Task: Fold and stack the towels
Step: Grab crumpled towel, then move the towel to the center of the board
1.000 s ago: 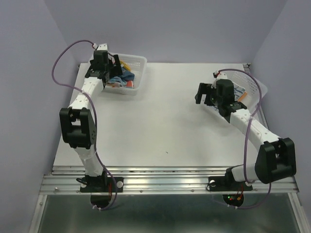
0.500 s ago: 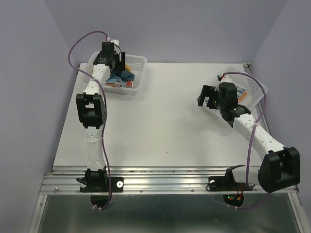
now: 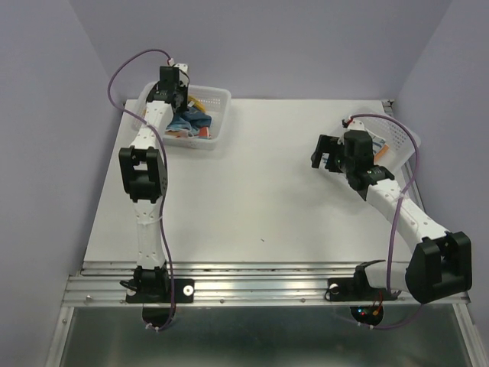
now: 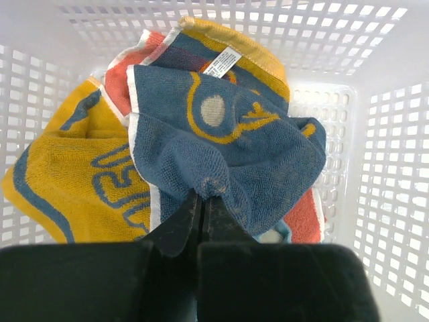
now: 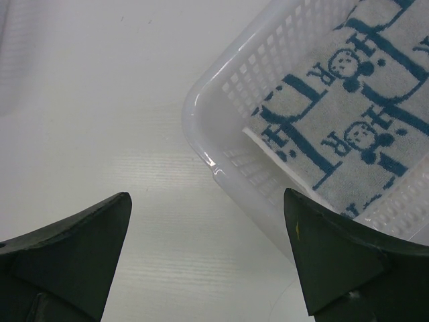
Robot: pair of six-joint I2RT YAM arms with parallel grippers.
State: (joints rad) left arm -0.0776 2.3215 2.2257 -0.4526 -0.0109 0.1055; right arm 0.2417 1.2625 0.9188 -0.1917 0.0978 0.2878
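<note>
Table (image 3: 252, 191): in its far-left corner basket (image 3: 219, 94), the navy towel (image 4: 255, 147) lies topmost. Left gripper (image 4: 203, 199) has just closed, pinching its fold; lifting can begin. Right gripper (image 5: 206, 201) stands open beside the right basket (image 5: 200, 115).

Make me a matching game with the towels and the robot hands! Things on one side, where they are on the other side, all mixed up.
Things:
1. navy towel
2. yellow towel
3. white towel
4. right gripper

Where or how:
a. open above the table
b. pinched by the left gripper
c. in the right basket
d. partly under the navy towel

Pairs: 1-b, 2-d, 3-c, 4-a
</note>
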